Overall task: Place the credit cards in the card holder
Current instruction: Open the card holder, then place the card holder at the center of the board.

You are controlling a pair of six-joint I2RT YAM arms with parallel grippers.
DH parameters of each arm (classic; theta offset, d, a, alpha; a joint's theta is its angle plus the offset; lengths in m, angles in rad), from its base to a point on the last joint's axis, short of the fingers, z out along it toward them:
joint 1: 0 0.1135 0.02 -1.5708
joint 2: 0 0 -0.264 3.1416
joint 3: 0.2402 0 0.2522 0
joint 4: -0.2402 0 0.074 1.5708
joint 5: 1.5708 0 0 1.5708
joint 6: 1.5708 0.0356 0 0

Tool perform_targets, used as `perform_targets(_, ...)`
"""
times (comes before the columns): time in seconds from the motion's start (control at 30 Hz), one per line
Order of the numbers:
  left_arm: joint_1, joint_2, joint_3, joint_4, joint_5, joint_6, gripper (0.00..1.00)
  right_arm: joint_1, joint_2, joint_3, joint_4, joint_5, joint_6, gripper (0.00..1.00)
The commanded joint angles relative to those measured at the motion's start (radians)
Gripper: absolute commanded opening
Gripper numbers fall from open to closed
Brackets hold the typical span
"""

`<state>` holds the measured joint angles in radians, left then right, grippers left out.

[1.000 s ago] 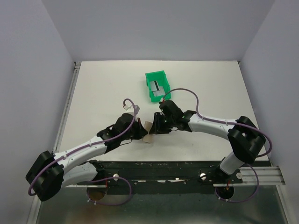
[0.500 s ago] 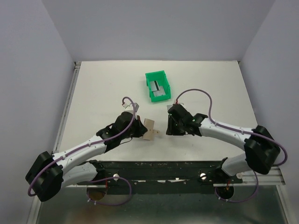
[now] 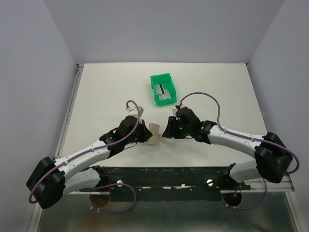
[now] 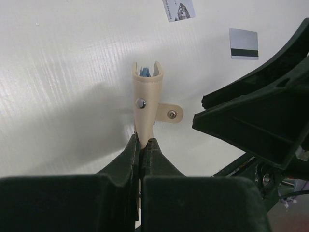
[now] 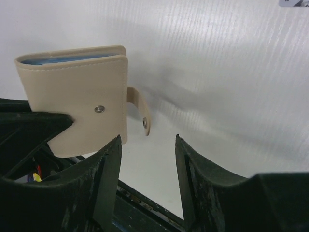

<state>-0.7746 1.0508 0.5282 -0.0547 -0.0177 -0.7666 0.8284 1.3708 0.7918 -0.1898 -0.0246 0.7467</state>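
I can read nothing: the printed card (image 4: 178, 9) carries a small picture and lines of print too fine to make out, and the striped card (image 4: 244, 43) shows only a dark band across its grey face. Both cards lie flat on the white worktop (image 3: 106, 96), at 12 and 1 o'clock in the left wrist view, apart from each other and beyond the card holder (image 4: 145, 92). My left pincer (image 4: 143, 142) is clamped together on the holder's near edge, holding it edge-on with its long axis running straight away from the fingers and the open end farthest out, pale blue showing inside. From the right wrist I see its broad tan face with a metal stud (image 5: 99, 109), and the strap (image 5: 140, 113) hanging loose at its 3 o'clock side. My right pincer (image 5: 147, 140) stands with fingers apart and nothing between them, just beside the holder, and its dark body crowds the 3 o'clock side of the left wrist view. From above, the green bin (image 3: 155, 82) sits at 12 o'clock of the holder, with grey contents I cannot identify.
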Motion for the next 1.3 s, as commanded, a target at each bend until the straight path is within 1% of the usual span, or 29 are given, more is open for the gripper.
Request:
perform_targets(0.0, -0.002, 0.008, 0.012, 0.021, 0.005, 0.001, 0.0, -0.008, 0.03, 0.0, 0.007, 0.003, 0.054, 0.56)
perform_targets(0.07, 0.0, 0.038, 0.003, 0.05, 0.016, -0.005, 0.0, -0.018, 0.011, -0.017, -0.008, 0.018, 0.062, 0.56)
perform_targets(0.2, 0.009, 0.093, -0.063, 0.238, 0.137, -0.04, 0.0, -0.054, -0.044, -0.052, -0.033, 0.06, 0.062, 0.56)
perform_targets(0.27, 0.009, 0.124, -0.08, 0.307, 0.168, -0.063, 0.0, -0.075, -0.084, -0.069, -0.054, 0.074, 0.059, 0.56)
perform_targets(0.37, 0.014, 0.164, -0.096, 0.383, 0.188, -0.085, 0.0, -0.113, -0.14, -0.085, -0.112, 0.113, 0.06, 0.56)
perform_targets(0.47, 0.017, 0.186, -0.123, 0.447, 0.196, -0.1, 0.0, -0.175, -0.194, -0.095, -0.155, 0.114, 0.051, 0.57)
perform_targets(0.57, 0.032, 0.207, -0.154, 0.507, 0.2, -0.135, 0.07, -0.244, -0.229, -0.097, -0.186, 0.071, 0.016, 0.61)
perform_targets(0.6, 0.04, 0.221, -0.16, 0.522, 0.212, -0.145, 0.11, -0.265, -0.236, -0.092, -0.203, 0.062, 0.008, 0.61)
perform_targets(0.7, 0.063, 0.268, -0.188, 0.591, 0.249, -0.171, 0.15, -0.305, -0.254, -0.082, -0.23, 0.049, -0.02, 0.61)
perform_targets(0.77, 0.074, 0.297, -0.201, 0.619, 0.263, -0.178, 0.2, -0.324, -0.265, -0.074, -0.244, 0.045, -0.035, 0.61)
perform_targets(0.8, 0.075, 0.31, -0.206, 0.625, 0.265, -0.18, 0.21, -0.331, -0.266, -0.068, -0.253, 0.042, -0.041, 0.62)
perform_targets(0.9, 0.08, 0.334, -0.212, 0.622, 0.266, -0.177, 0.3, -0.348, -0.259, -0.051, -0.267, 0.031, -0.063, 0.61)
perform_targets(0.93, 0.08, 0.339, -0.212, 0.616, 0.265, -0.172, 0.33, -0.353, -0.256, -0.048, -0.27, 0.032, -0.067, 0.62)
perform_targets(0.97, 0.078, 0.342, -0.211, 0.604, 0.263, -0.169, 0.39, -0.356, -0.25, -0.045, -0.269, 0.0, -0.075, 0.62)
perform_targets(1.07, 0.077, 0.33, -0.2, 0.54, 0.245, -0.148, 0.49, -0.357, -0.23, -0.039, -0.267, -0.003, -0.089, 0.62)
perform_targets(1.2, 0.078, 0.292, -0.177, 0.431, 0.219, -0.106, 0.57, -0.385, -0.173, -0.005, -0.267, -0.021, -0.138, 0.62)
perform_targets(1.27, 0.077, 0.264, -0.162, 0.359, 0.203, -0.088, 0.59, -0.405, -0.142, 0.026, -0.278, -0.034, -0.164, 0.63)
